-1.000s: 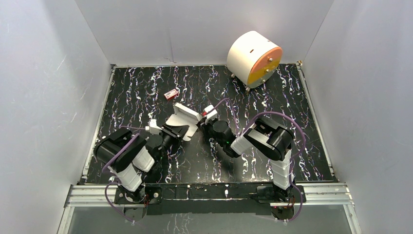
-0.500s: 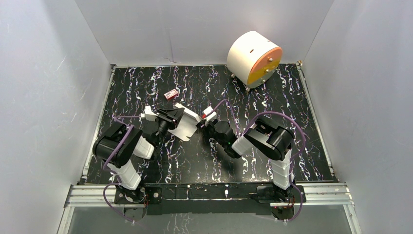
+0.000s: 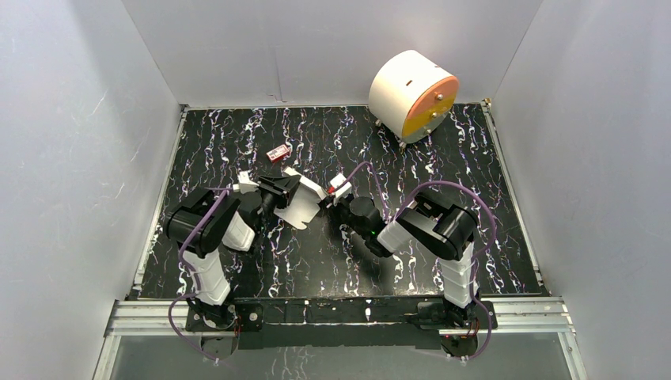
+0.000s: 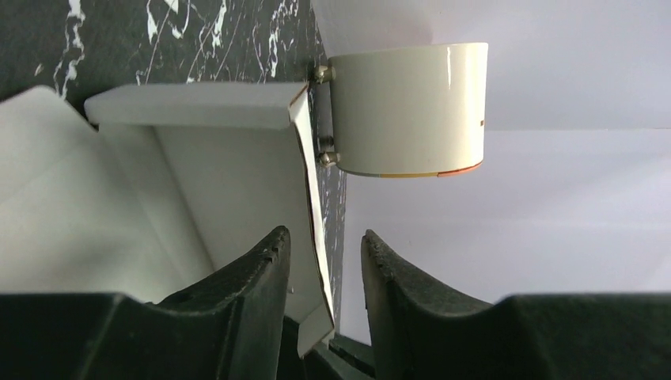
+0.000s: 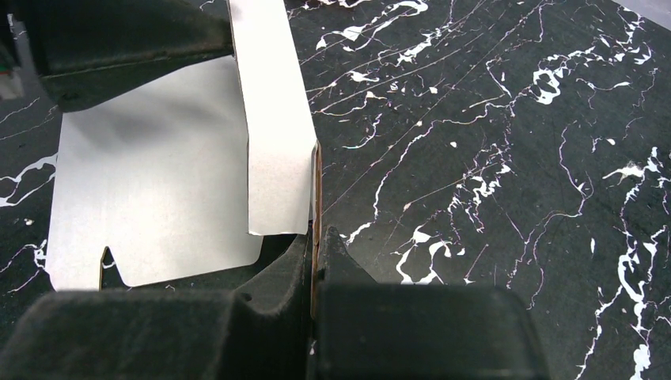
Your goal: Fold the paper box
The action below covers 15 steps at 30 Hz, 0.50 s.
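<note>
The paper box (image 3: 302,207) is a white, partly folded die-cut sheet lying mid-table between my two grippers. My left gripper (image 3: 278,190) is at its left side. In the left wrist view the left gripper (image 4: 324,233) is open, with one upright flap edge (image 4: 311,198) in the gap between the jaws and the box's white panels (image 4: 221,166) beyond. My right gripper (image 3: 328,203) is at the box's right edge. In the right wrist view the right gripper (image 5: 316,231) is shut on a thin cardboard edge of the box (image 5: 158,182).
A big white cylinder with an orange face (image 3: 413,95) stands at the back right and shows in the left wrist view (image 4: 407,111). A tiny red item (image 3: 278,153) lies behind the box. White walls enclose the black marbled table (image 3: 475,198).
My left gripper has moved from the box's near-left side toward the back, onto an upright flap. The sheet has shifted slightly toward me. The right gripper has kept its grip in place.
</note>
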Each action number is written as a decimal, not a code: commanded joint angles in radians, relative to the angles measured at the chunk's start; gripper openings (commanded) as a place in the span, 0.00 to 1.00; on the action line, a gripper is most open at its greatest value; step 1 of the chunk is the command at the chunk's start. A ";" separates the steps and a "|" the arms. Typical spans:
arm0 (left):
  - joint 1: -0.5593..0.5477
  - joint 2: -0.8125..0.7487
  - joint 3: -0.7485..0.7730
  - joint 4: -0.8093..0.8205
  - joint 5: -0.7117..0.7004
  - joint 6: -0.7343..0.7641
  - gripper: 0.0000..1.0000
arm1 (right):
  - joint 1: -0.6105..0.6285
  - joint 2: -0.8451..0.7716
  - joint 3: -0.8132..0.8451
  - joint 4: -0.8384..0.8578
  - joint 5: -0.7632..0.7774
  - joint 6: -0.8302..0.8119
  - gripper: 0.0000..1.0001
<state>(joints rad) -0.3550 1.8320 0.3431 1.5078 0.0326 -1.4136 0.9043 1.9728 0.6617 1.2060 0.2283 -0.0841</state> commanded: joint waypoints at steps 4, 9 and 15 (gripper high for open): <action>0.017 0.061 0.078 0.044 -0.009 -0.011 0.25 | 0.007 0.018 -0.025 -0.062 -0.047 -0.009 0.00; 0.017 0.069 0.052 0.109 -0.034 -0.031 0.00 | 0.007 0.014 -0.031 -0.052 -0.053 0.002 0.00; 0.011 0.024 -0.011 0.133 -0.091 -0.035 0.00 | 0.006 -0.013 -0.061 -0.018 -0.055 0.020 0.03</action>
<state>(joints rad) -0.3435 1.9030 0.3714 1.5581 0.0063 -1.4544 0.9043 1.9720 0.6460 1.2270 0.2016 -0.0826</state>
